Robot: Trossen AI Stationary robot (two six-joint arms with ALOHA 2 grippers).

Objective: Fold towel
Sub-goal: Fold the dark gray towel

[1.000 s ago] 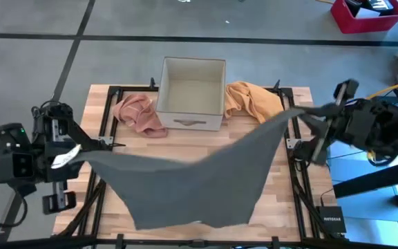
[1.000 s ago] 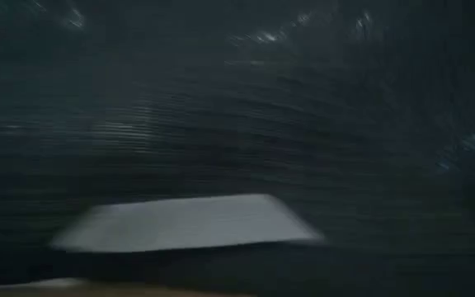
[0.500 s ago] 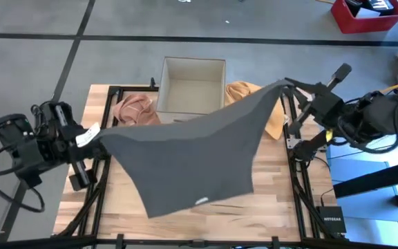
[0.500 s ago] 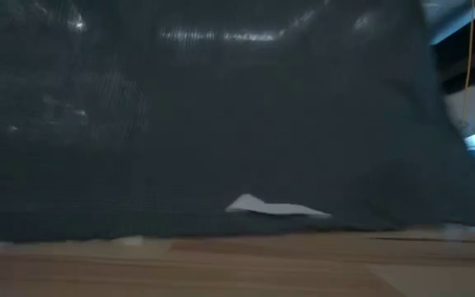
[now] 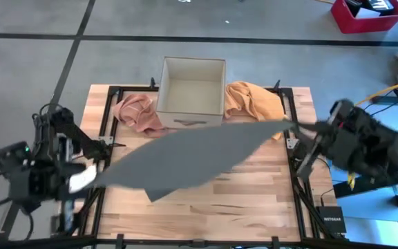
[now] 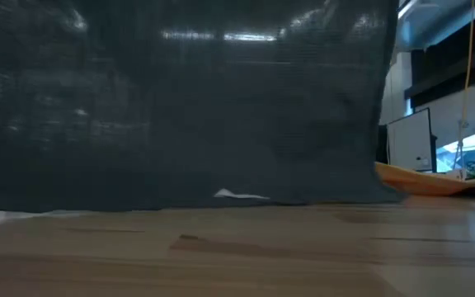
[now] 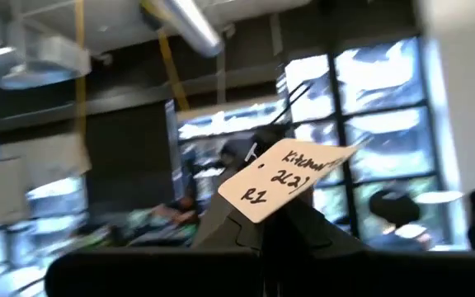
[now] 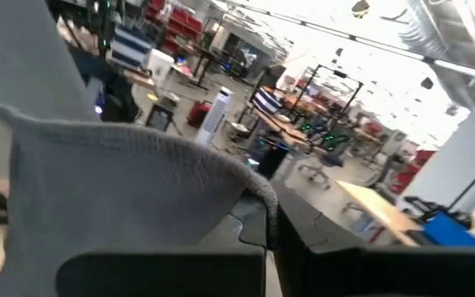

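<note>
Holding the grey towel [image 5: 199, 152] stretched in the air above the wooden table [image 5: 254, 200], we have the left gripper [image 5: 81, 181] clamped on one corner and the right gripper [image 5: 297, 126] clamped on the other. Its lower edge seems to hang just above the boards, though we cannot be sure. To lay it flat, we should keep it taut and lower both corners evenly.

Setting: robotics lab or workshop hall. Grey concrete floor [image 5: 33, 62] with taped lines, exposed ceiling ducts [image 7: 184, 21], rows of workbenches [image 8: 303, 132], wooden tabletop [image 5: 240, 207] on a black frame.
</note>
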